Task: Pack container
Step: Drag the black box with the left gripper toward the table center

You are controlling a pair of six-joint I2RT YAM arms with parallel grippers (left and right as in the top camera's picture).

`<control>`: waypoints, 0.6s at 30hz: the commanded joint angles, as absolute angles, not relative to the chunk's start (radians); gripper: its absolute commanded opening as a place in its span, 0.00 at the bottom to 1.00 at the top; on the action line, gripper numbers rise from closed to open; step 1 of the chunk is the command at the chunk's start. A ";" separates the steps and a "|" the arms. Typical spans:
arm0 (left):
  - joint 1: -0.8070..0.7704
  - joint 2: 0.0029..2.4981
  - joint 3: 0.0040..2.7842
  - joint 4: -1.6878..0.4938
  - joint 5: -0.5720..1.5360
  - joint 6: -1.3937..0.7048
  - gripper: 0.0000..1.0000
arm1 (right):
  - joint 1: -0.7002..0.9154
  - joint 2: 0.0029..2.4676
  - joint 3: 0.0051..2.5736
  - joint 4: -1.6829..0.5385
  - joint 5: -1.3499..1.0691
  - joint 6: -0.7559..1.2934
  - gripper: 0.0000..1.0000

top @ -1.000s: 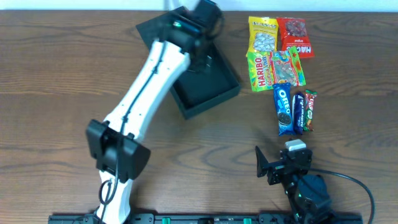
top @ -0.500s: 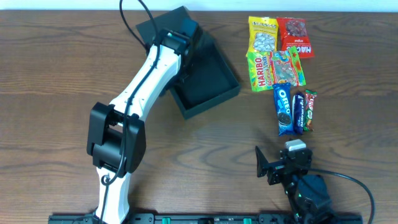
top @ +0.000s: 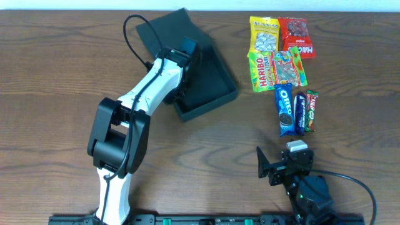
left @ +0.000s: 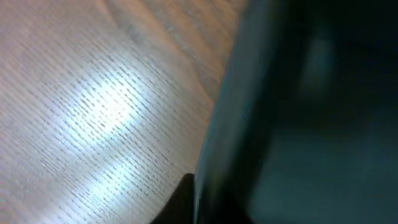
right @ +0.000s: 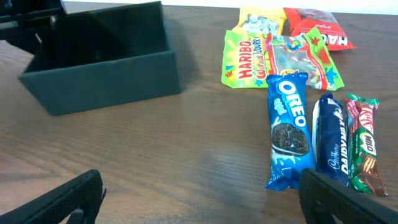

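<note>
Mostly blur up close: dark container [left: 298, 124] wall, left fingertips just visible.

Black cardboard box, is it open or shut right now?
Open. The matte black square cardboard box shows its bare interior, its flap lid folded back behind.

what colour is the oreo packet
The Oreo packet is blue with white lettering; the right wrist view shows it best.
</note>
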State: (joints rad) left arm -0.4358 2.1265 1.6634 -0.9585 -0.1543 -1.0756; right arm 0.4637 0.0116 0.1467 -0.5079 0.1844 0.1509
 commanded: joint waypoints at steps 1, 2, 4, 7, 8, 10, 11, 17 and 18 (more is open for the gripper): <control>-0.432 2.140 1.656 -0.963 -0.214 -1.037 0.06 | 0.468 0.006 0.141 -0.511 0.202 0.141 0.99; -0.432 2.140 1.656 -0.963 -0.233 -1.006 0.06 | 0.468 0.006 0.141 -0.511 0.202 0.141 0.99; -0.432 2.140 1.656 -0.962 -0.270 -0.918 0.06 | 0.468 0.006 0.141 -0.511 0.202 0.141 0.99; -0.433 2.140 1.656 -0.950 -0.327 -0.737 0.06 | 0.468 0.006 0.141 -0.511 0.202 0.141 0.99; -0.433 2.140 1.656 -0.937 -0.339 -0.639 0.06 | 0.468 0.006 0.141 -0.511 0.202 0.141 0.99; -0.433 2.140 1.656 -0.921 -0.344 -0.515 0.06 | 0.468 0.006 0.141 -0.511 0.202 0.141 0.99; -0.433 2.140 1.656 -0.913 -0.344 -0.449 0.06 | 0.468 0.006 0.141 -0.511 0.202 0.141 0.99; -0.433 2.140 1.656 -0.888 -0.342 -0.168 0.06 | 0.468 0.006 0.141 -0.511 0.202 0.141 0.99; -0.433 2.140 1.656 -0.888 -0.340 -0.152 0.06 | 0.468 0.006 0.141 -0.511 0.202 0.141 0.99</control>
